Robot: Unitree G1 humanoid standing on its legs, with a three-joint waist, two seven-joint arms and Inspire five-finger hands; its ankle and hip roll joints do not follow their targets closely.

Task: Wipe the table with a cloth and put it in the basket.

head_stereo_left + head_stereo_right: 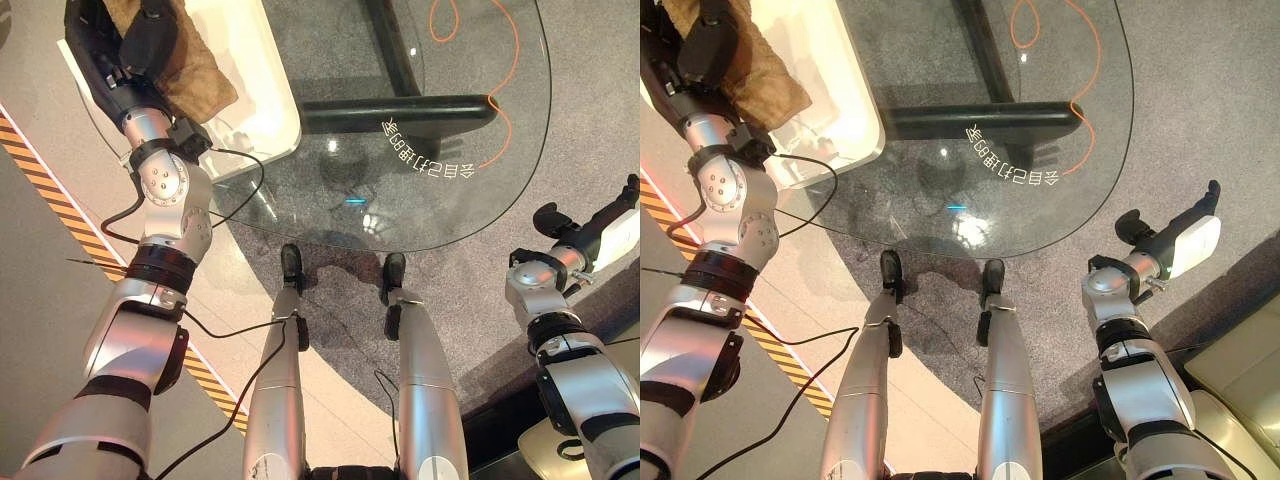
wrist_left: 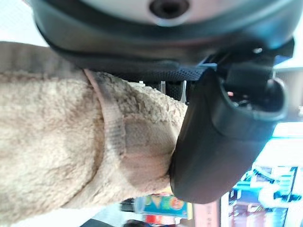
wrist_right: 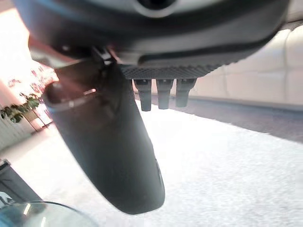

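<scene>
Grey speckled carpet (image 1: 600, 110) underfoot, w/ yellow-black hazard stripe (image 1: 40, 170) along its left edge. Clear glass desk (image 1: 480, 160), rounded top, smooth & reflective, on a dark tubular base (image 1: 400, 108); thin orange cord (image 1: 510, 110) seen through the glass. White basket (image 1: 262, 100) at desk's left end: rounded corners, smooth plastic-looking wall. Cream cushioned sofa (image 3: 255, 80) past the right hand in right wrist view.

Cloth (image 1: 185, 70): tan-brown, fluffy terry-like pile w/ a flat stitched hem band, crumpled. Hangs over the basket's near-left part, draped from left hand (image 1: 140, 45); whether its lower edge touches the basket floor not clear. Left hand dark, matte, raised above basket; in left wrist view thumb (image 2: 222, 142) pressed against the cloth's folded hem, cloth bunched against palm — pinched closed on it.

Right hand (image 1: 1185, 235) well apart, off desk's right side above carpet, white cover on its side. Fingers (image 3: 161, 92) only slightly bent, thumb (image 3: 109, 146) standing free, nothing held — relaxed, spread.
</scene>
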